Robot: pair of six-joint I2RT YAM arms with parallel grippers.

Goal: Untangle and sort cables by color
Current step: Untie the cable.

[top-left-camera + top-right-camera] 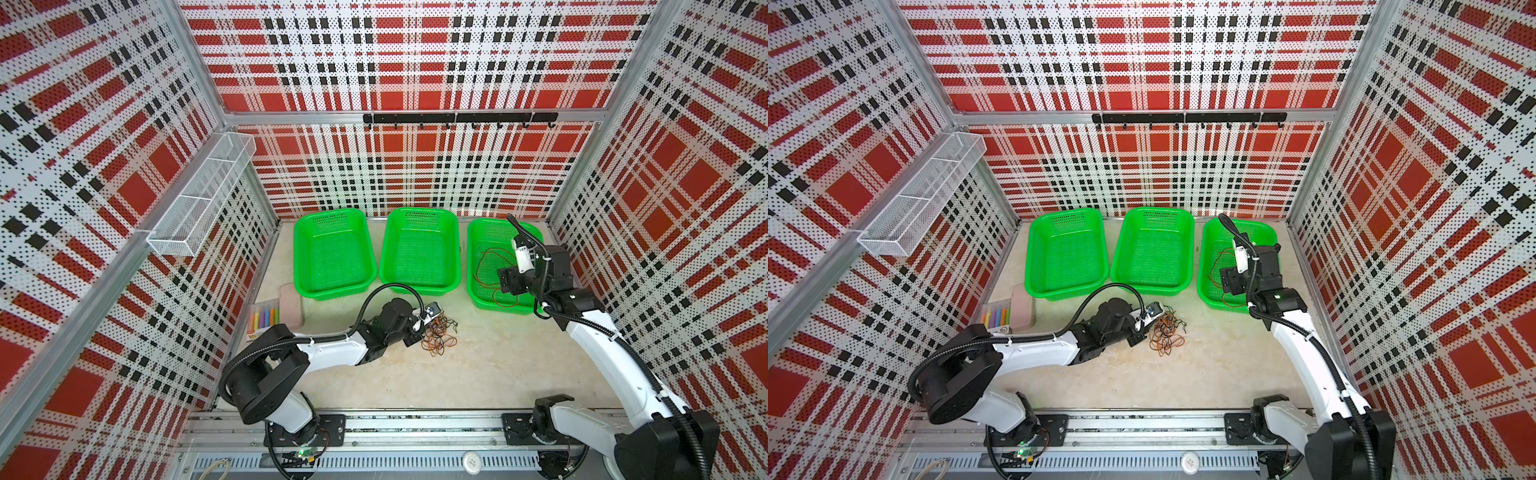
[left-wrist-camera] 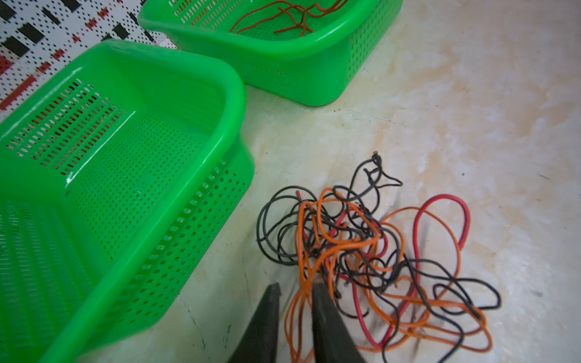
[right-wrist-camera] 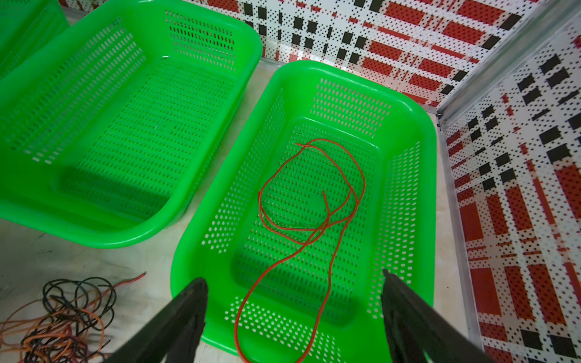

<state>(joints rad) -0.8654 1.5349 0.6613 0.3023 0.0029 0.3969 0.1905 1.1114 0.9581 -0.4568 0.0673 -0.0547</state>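
A tangle of black, orange and red cables lies on the table in front of the middle green basket. My left gripper is down at the tangle's edge, its jaws drawn narrow round several orange strands. One reddish-brown cable lies loose in the right basket. Above that basket's near end hangs my right gripper, open and holding nothing. The left basket holds no cable.
A box of coloured chalks and a pink case lie by the left wall. A white mesh shelf hangs on that wall, and a black hook rail on the back wall. The three baskets stand along the back.
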